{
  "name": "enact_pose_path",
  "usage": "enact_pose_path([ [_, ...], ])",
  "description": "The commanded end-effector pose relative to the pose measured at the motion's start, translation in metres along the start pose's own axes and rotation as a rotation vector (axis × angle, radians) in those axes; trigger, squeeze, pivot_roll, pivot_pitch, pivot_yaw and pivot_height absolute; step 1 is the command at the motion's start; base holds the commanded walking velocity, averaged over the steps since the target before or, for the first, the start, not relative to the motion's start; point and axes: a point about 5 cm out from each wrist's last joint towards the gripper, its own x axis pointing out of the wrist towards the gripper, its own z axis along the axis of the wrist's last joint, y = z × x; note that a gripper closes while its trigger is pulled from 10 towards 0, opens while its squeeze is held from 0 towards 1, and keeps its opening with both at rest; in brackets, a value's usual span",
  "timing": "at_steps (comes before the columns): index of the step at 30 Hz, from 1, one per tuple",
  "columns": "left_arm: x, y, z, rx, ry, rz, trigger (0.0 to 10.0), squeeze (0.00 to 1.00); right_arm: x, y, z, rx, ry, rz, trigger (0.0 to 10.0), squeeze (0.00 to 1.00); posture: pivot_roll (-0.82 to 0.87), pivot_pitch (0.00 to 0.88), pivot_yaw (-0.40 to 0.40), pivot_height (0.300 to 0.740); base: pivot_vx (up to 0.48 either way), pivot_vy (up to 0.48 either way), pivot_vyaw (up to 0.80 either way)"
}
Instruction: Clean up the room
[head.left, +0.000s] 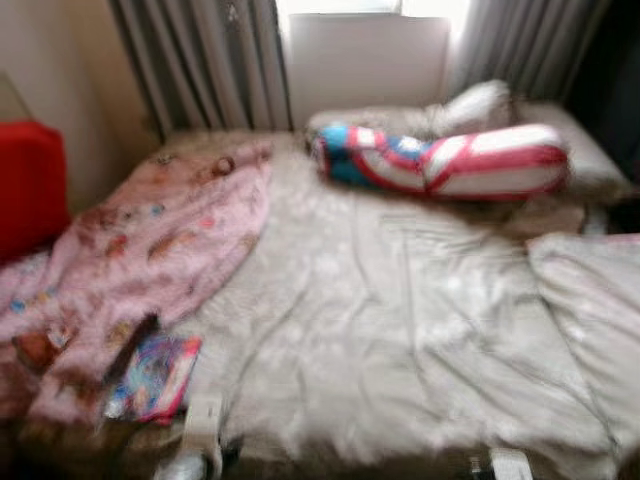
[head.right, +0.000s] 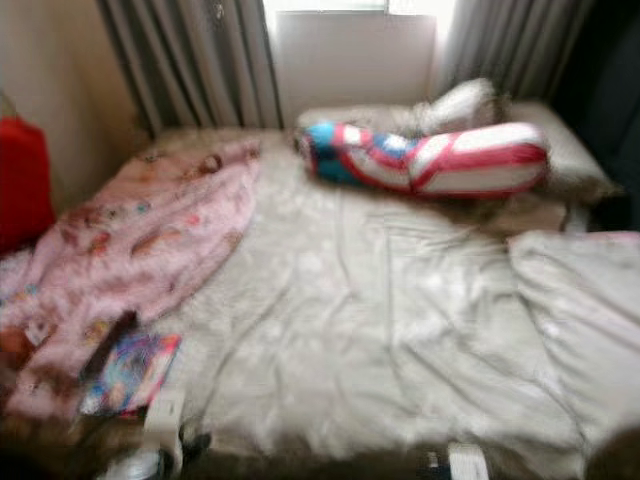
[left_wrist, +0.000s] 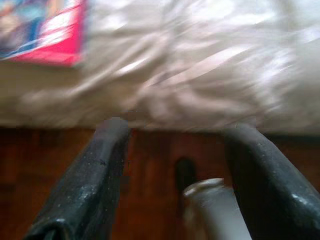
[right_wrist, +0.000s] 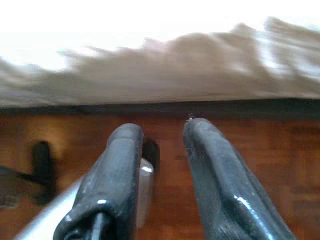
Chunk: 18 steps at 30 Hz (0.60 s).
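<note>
Left eye view is showing a bed (head.left: 400, 330) below curtains (head.left: 200, 60). A colourful book (head.left: 155, 378) is lying near the foot edge, just beyond the spread left hand (left_wrist: 175, 135).

A bed (head.left: 400, 330) under a rumpled pale sheet, with bedding and a few loose things lying on it.

A pink patterned blanket (head.left: 150, 250) is spread down the bed's left side, and a colourful book (head.left: 155, 378) lies at that blanket's near end, close to the foot edge. Across the head end rests a long red, white and blue bolster (head.left: 450, 160), with pale pillows (head.left: 480, 105) behind it. A light quilt (head.left: 590, 300) covers the right side. Below the foot edge runs a reddish wood floor (right_wrist: 280, 150).
</note>
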Motion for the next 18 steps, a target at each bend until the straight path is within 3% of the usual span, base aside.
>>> enact_pose_path([
  [1,0.0019,-0.0066,0.005,0.004,-0.008,-0.019,10.0,0.0,-0.0025,-0.0102,-0.0031,-0.009,0.009,-0.027,10.0,0.0,-0.04,0.0,-0.008,0.74,0.0,0.48,0.0],
  [6,0.0019,-0.0063,0.0051,0.003,-0.008,-0.019,10.0,0.0,-0.0023,-0.0092,-0.0022,-0.023,0.004,-0.022,10.0,0.0,-0.04,0.0,-0.007,0.74,0.0,0.48,0.26],
  [18,0.002,-0.0066,0.0058,0.003,-0.009,-0.017,10.0,0.0,-0.0019,-0.0081,-0.0021,-0.025,0.007,-0.022,10.0,0.0,-0.04,0.0,-0.009,0.74,0.0,0.48,0.72],
])
